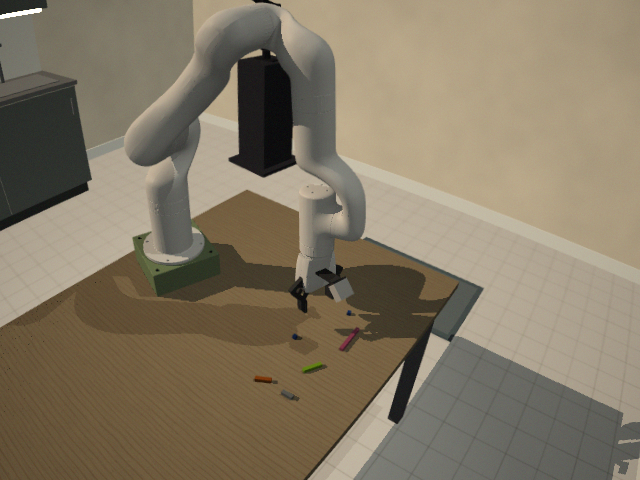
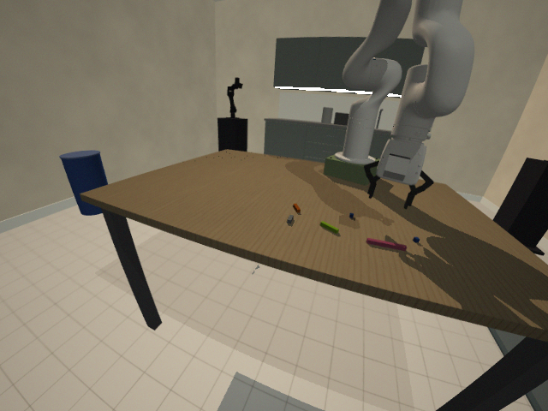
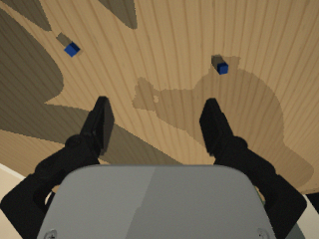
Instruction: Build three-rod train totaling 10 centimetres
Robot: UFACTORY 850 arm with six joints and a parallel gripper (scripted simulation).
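Observation:
My gripper (image 1: 323,302) (image 2: 388,202) (image 3: 158,109) is open and empty above the table, with its fingers wide apart. One blue rod (image 1: 294,336) (image 2: 351,215) (image 3: 222,68) lies near it, beyond the right finger in the wrist view. Another blue rod (image 1: 348,312) (image 2: 415,240) (image 3: 72,49) lies beyond the left finger. A long pink rod (image 1: 348,339) (image 2: 381,242) lies near that second blue rod. A lime rod (image 1: 312,367) (image 2: 330,227), an orange rod (image 1: 263,379) (image 2: 296,207) and a grey rod (image 1: 287,394) (image 2: 290,218) lie flat and apart from each other.
The wooden table (image 1: 155,403) (image 2: 190,194) has its long edge beyond the pink and lime rods. The green base block (image 1: 188,276) (image 2: 347,169) carries the arm. Shadows of the arm cross the table. A blue bin (image 2: 84,181) stands beyond the table.

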